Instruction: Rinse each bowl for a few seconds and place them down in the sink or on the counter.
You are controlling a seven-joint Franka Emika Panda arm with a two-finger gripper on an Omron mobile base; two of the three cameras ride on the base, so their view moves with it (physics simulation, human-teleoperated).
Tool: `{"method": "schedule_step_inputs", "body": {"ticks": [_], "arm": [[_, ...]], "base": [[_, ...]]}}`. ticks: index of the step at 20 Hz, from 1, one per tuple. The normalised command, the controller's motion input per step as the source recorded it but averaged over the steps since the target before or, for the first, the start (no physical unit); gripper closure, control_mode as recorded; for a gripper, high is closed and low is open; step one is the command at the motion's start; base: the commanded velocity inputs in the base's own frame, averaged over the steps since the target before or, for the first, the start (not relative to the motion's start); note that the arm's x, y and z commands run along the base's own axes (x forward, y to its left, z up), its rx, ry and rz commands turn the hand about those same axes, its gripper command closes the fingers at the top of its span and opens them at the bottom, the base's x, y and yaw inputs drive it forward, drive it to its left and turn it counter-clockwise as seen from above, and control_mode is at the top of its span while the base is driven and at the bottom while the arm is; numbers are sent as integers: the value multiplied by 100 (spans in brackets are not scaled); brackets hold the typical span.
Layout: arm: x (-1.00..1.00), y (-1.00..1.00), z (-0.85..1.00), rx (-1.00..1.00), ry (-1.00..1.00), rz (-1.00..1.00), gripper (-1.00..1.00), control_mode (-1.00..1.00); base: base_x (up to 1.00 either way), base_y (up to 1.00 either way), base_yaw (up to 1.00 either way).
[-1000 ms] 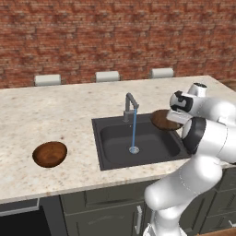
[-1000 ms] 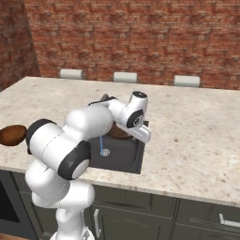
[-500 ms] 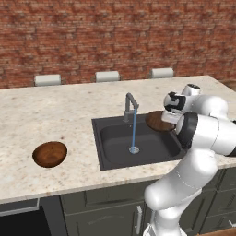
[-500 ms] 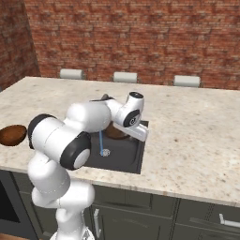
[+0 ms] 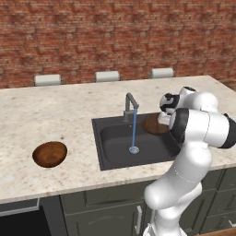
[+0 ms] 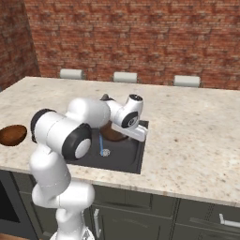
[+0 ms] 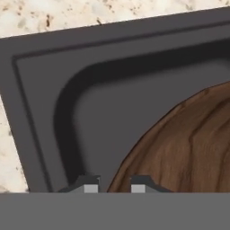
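The black sink (image 5: 115, 147) held a thin blue stream of water (image 5: 134, 131) falling from the grey faucet (image 5: 130, 105) onto the silver drain (image 5: 133, 150), and nothing lay on its floor. One wooden bowl (image 5: 154, 124) hung over the sink's right part, its rim pinched between the jaws of the gripper (image 7: 114, 185), which stood close together around the edge. The second bowl (image 5: 50, 154) sat upright on the beige surface (image 5: 55, 110), well apart from the jaws and on the far side of the sink from them, with nothing visible inside it. Compared with a second earlier, the held bowl had shifted from over the sink's right rim to a spot over the basin, nearer the stream but not yet under it, and the arm had folded in closer; the other bowl and the water were unchanged. The hand view gave the bowl's grain (image 7: 188, 148) and the sink's rounded inner corner close beside the jaws, which the base views could not resolve. The right base view showed the held bowl (image 6: 112, 132) mostly hidden behind the wrist, while the left base view showed its open face.
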Motion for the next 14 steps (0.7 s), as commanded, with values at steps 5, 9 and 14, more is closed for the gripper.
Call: {"method": "schedule_step_inputs", "body": {"ticks": [5, 9, 14], "arm": [[16, 3, -21, 4, -1, 10, 100, -100], [15, 2, -19, 12, -5, 8, 100, -100], [15, 2, -19, 18, -7, 6, 100, -100]], "base": [[0, 0, 0], [0, 0, 0], [0, 0, 0]]}}
